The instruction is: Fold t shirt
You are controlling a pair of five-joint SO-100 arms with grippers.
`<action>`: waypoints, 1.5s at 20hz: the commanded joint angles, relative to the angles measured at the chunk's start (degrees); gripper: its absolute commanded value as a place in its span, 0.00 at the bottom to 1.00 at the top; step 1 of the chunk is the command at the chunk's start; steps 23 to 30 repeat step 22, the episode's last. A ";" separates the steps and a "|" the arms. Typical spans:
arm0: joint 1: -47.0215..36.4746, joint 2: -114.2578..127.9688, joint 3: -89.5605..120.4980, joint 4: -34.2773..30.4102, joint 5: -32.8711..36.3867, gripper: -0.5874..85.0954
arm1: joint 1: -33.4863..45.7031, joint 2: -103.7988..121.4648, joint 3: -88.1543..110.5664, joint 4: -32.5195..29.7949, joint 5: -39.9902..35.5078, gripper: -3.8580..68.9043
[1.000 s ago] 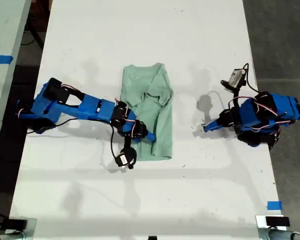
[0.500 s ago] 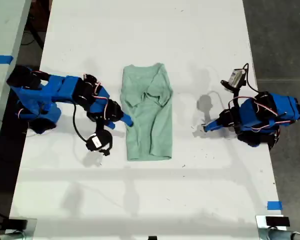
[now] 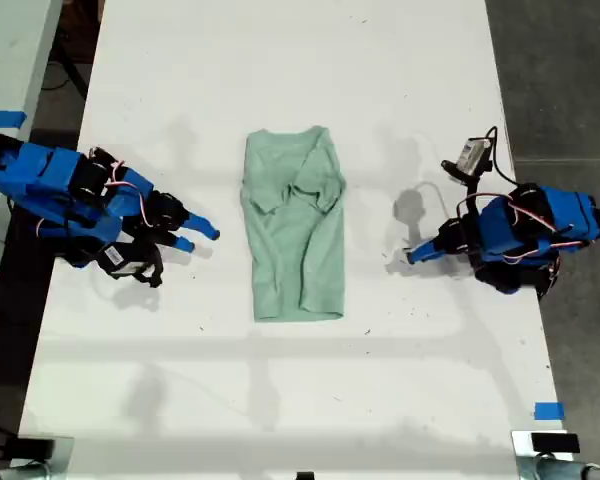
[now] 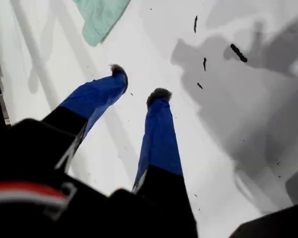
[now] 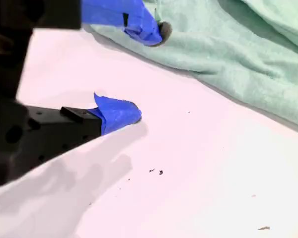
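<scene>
The pale mint-green t shirt [image 3: 295,230] lies flat and wrinkled, folded into a narrow upright strip at the table's middle in the exterior view. My first gripper [image 3: 198,238] hovers open at the exterior view's left, a short way off the cloth and holding nothing. Its wrist view shows spread fingers [image 4: 156,124] and only a corner of the t shirt [image 4: 99,17]. My second gripper [image 3: 412,257] rests low at the exterior view's right, also open and empty. Its wrist view shows the t shirt [image 5: 238,44] just beyond its fingertips [image 5: 120,113].
The white table [image 3: 280,400] carries a few dark specks. A blue tape mark [image 3: 548,411] sits near its lower right corner in the exterior view. Dark floor borders the table's right edge there, and a second table with blue tape [image 3: 0,118] stands at the left.
My first arm has pulled back from over the t shirt's lower left part toward the exterior view's left. The t shirt lies as before. My second arm has not moved.
</scene>
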 commanded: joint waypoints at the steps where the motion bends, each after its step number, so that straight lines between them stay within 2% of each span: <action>1: 0.79 4.48 6.06 -7.56 1.32 0.22 | 0.44 0.62 -2.55 0.70 -0.62 0.23; 3: 0.62 13.80 14.41 -9.67 1.49 0.21 | 0.35 0.62 -2.55 0.70 -0.62 0.23; 6: 0.00 35.24 22.50 -2.11 1.05 0.19 | 0.35 0.62 -2.46 0.70 -0.79 0.22; 8: -1.05 47.02 27.25 0.18 4.04 0.18 | 0.70 0.62 -2.11 0.44 -1.32 0.22; 30: -0.09 46.76 27.33 0.26 5.10 0.17 | 0.44 0.62 -2.02 0.26 -1.32 0.21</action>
